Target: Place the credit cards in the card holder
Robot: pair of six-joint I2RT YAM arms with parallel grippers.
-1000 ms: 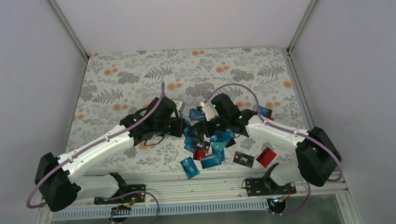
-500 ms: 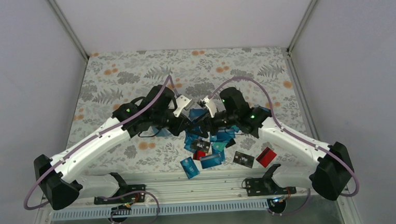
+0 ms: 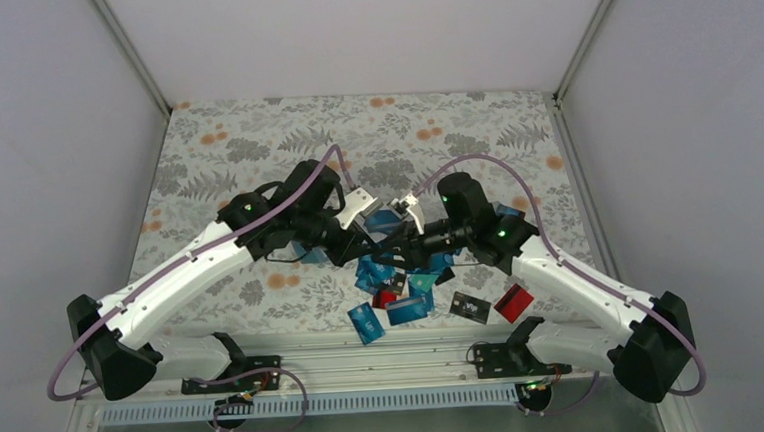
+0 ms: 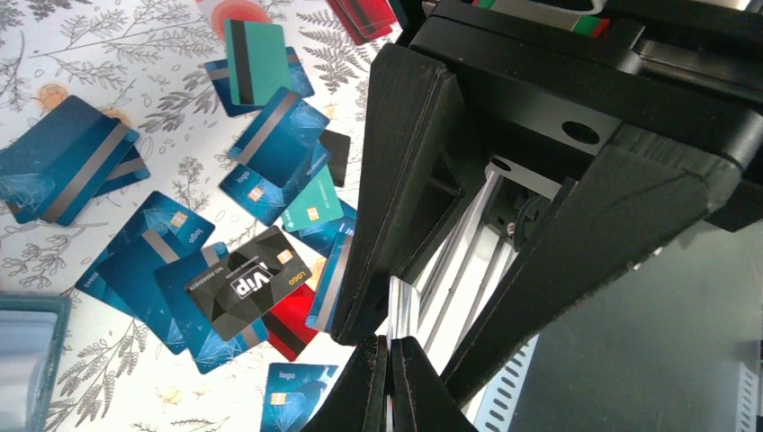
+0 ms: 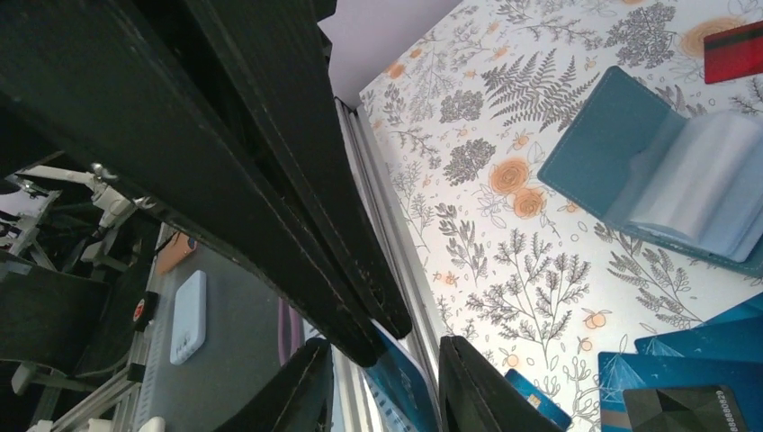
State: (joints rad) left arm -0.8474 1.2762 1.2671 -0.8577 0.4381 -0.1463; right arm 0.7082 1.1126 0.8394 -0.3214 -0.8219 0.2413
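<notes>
Right wrist: card holder (image 5: 589,148) open, pale pockets showing; right hand (image 5: 387,360) narrow, blue card (image 5: 402,376) between, grip unclear; left hand (image 4: 389,364) closed

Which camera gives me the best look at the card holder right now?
Right wrist. The card holder lies open on the floral mat, teal cover and pale pockets plainly visible. Left wrist catches only its corner at the frame's edge; the top view shows almost nothing of it.
</notes>
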